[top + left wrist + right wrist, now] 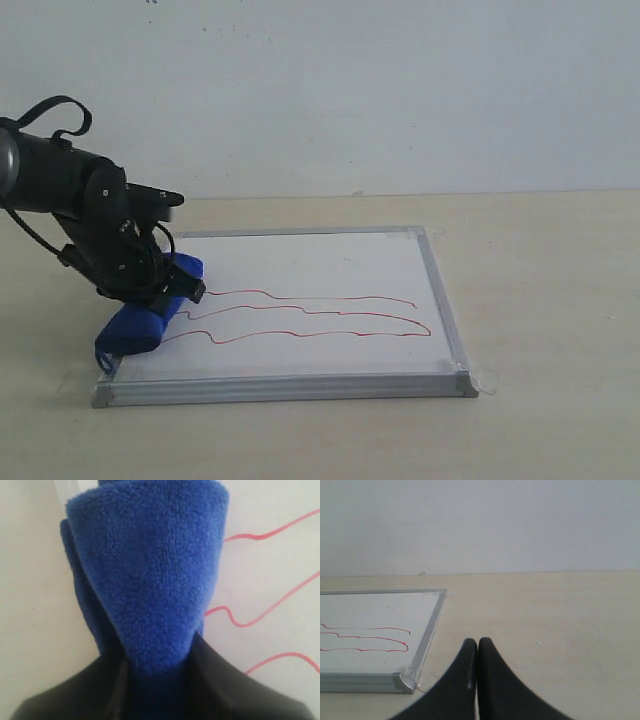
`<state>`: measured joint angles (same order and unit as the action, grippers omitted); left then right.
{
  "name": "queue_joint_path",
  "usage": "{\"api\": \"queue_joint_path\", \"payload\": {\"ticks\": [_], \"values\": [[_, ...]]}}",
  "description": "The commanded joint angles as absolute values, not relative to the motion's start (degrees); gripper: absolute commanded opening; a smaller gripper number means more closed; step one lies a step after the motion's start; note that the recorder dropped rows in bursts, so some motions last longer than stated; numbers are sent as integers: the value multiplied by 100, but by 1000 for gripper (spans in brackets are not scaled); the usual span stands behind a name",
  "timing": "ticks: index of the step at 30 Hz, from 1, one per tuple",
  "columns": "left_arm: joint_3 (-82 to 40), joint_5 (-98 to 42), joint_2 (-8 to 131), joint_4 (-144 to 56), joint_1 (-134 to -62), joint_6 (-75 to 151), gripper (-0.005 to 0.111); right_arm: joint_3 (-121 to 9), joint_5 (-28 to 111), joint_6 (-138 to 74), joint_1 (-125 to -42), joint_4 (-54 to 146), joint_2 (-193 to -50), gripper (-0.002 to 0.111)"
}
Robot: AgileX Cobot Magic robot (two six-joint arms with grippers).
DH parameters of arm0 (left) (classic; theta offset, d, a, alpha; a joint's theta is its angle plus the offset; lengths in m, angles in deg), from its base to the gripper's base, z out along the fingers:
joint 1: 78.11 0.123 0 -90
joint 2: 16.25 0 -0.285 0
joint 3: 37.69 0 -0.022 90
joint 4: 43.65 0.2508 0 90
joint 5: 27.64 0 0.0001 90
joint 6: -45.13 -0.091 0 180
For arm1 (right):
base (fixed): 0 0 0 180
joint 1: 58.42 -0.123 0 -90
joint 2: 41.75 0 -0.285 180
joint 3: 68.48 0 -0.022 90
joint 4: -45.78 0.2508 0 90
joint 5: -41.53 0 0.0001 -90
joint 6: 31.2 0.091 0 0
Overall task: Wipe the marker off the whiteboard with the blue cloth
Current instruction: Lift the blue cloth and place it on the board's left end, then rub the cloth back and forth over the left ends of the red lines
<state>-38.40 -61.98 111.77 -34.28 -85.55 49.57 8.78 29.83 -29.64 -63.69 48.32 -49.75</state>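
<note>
Though half-closed, left pincer point(160, 680) on cloth point(150, 580).

Soft, even light fills all three views, bright and a little washed out; shadows are faint. In the left wrist view the blue cloth point(150, 580) sits close and blurred, the red lines point(247, 625) soft-edged. The right end effector point(478, 647) shows as a dark shape.

Blue cloth point(150, 580) fills the centre of the frame, pinched between the dark jaws of the left gripper point(157, 675). Red marker point(250, 537) lines cross the whiteboard point(270, 570) beside it.
</note>
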Motion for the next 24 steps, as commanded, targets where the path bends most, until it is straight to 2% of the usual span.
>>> {"api": "queue_joint_path", "payload": {"ticks": [1,5,8,13,17,24], "values": [[-3846,-6014,11414,-3414,-8921,4851,4,874,3014,-2987,-6356,4821,-4954,0],[-4008,-6260,11413,-4052,-9511,4513,4,874,3014,-2987,-6356,4821,-4954,0],[-4069,-6264,11438,-4047,-9703,4400,4,874,3014,-2987,-6356,4821,-4954,0],[-4069,-6299,11718,-2703,-8870,5607,4,874,3014,-2987,-6356,4821,-4954,0],[-4314,-6319,11718,-2479,-8405,5740,4,874,3014,-2987,-6356,4821,-4954,0],[-4382,-6277,11799,-3041,-8827,5323,4,874,3014,-2987,-6356,4821,-4954,0]]}}
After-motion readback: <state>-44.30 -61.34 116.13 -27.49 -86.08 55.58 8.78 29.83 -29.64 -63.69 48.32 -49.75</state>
